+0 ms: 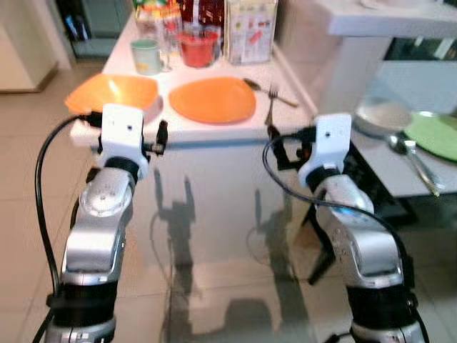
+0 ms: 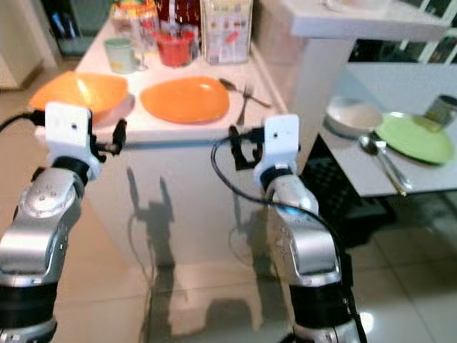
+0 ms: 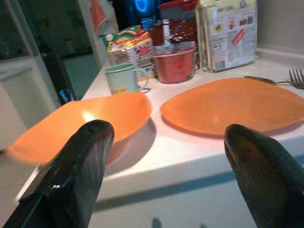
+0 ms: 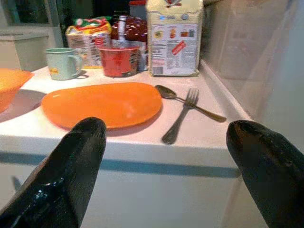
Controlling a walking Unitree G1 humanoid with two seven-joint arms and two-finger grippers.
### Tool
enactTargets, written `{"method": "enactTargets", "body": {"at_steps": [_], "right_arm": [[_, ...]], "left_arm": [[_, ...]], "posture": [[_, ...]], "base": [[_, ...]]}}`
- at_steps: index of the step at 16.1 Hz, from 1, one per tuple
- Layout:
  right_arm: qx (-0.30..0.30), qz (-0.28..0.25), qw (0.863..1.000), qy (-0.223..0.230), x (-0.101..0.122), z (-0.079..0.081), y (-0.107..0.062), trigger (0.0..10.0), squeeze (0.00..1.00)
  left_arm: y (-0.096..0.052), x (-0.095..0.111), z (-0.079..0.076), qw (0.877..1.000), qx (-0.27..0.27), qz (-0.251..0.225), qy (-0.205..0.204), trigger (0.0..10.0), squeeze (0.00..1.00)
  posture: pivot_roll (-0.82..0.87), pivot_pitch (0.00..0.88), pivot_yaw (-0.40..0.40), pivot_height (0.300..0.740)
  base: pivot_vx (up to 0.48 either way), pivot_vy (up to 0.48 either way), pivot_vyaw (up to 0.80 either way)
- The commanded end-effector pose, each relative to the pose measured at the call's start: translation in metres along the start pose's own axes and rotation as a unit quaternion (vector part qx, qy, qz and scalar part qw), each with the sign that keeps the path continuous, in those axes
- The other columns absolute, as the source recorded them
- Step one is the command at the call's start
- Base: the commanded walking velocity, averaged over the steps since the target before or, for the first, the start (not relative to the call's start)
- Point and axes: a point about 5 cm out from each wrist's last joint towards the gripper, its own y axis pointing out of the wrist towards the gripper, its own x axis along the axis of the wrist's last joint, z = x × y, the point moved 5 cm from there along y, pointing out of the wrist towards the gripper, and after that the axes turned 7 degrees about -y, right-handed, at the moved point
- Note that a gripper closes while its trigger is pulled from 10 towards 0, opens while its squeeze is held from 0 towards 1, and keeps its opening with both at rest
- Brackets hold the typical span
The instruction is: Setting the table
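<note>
Both arms raised just short of the white counter (image 1: 214,132) edge, centre frame. Left gripper (image 3: 166,156) fingers spread wide, nothing held, aimed at the gap between orange bowl (image 1: 113,93) and orange plate (image 1: 213,98). Right gripper (image 4: 166,156) also wide open and empty, facing the plate's right side with fork (image 4: 180,118) and spoon (image 4: 166,91) beside it. Further back, upper centre: green mug (image 1: 146,56), red cup (image 1: 198,48), carton (image 1: 250,30). Right edge of frame, on a lower table (image 1: 400,175): green plate (image 1: 435,136), grey dish (image 1: 382,116), spoons (image 1: 410,153).
</note>
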Motion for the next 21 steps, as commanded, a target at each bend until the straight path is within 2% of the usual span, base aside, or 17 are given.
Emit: {"method": "enactTargets", "body": {"at_steps": [1, 6, 8, 11, 15, 19, 21], "right_arm": [[-0.013, 0.000, 1.000, 0.005, 0.000, -0.011, -0.003, 10.0, 0.00], [-0.008, 0.001, 1.000, 0.010, 0.000, -0.011, -0.007, 10.0, 0.00], [-0.014, 0.004, 0.999, 0.036, 0.004, -0.017, -0.007, 10.0, 0.00], [-0.003, 0.022, 0.999, 0.033, 0.004, -0.018, -0.005, 10.0, 0.00], [0.005, 0.022, 0.999, 0.037, 0.011, -0.022, -0.007, 10.0, 0.00], [-0.003, 0.024, 0.999, 0.037, 0.014, -0.027, -0.006, 10.0, 0.00], [-0.006, 0.024, 0.999, 0.036, 0.015, -0.029, -0.007, 10.0, 0.00]], "left_arm": [[0.000, 0.003, -0.010, 1.000, -0.014, -0.004, 0.004, 10.0, 0.00], [-0.001, 0.006, -0.015, 0.999, -0.029, -0.013, 0.004, 10.0, 0.00], [-0.004, 0.012, -0.029, 0.997, -0.068, -0.025, -0.008, 10.0, 0.00], [-0.009, 0.020, -0.048, 0.992, -0.118, -0.040, -0.020, 10.0, 0.00], [-0.018, 0.036, -0.070, 0.980, -0.182, -0.076, -0.029, 10.0, 0.00], [-0.009, 0.021, -0.078, 0.977, -0.207, -0.039, -0.026, 10.0, 0.00], [-0.004, 0.013, -0.089, 0.971, -0.236, -0.033, -0.019, 10.0, 0.00]], "posture": [[0.02, 0.000, -0.011, 0.740], [0.01, 0.000, -0.012, 0.740], [0.01, 0.000, -0.009, 0.740], [0.01, 0.000, -0.012, 0.740], [0.00, 0.000, -0.009, 0.740], [-0.01, 0.000, 0.005, 0.740], [-0.02, 0.000, 0.014, 0.740]], "base": [[0.428, 0.000, 0.00], [0.423, 0.000, 0.00], [0.399, 0.000, 0.00], [0.385, 0.000, 0.00], [0.000, 0.000, 0.00], [0.000, 0.000, 0.00], [0.000, 0.000, 0.00]]}}
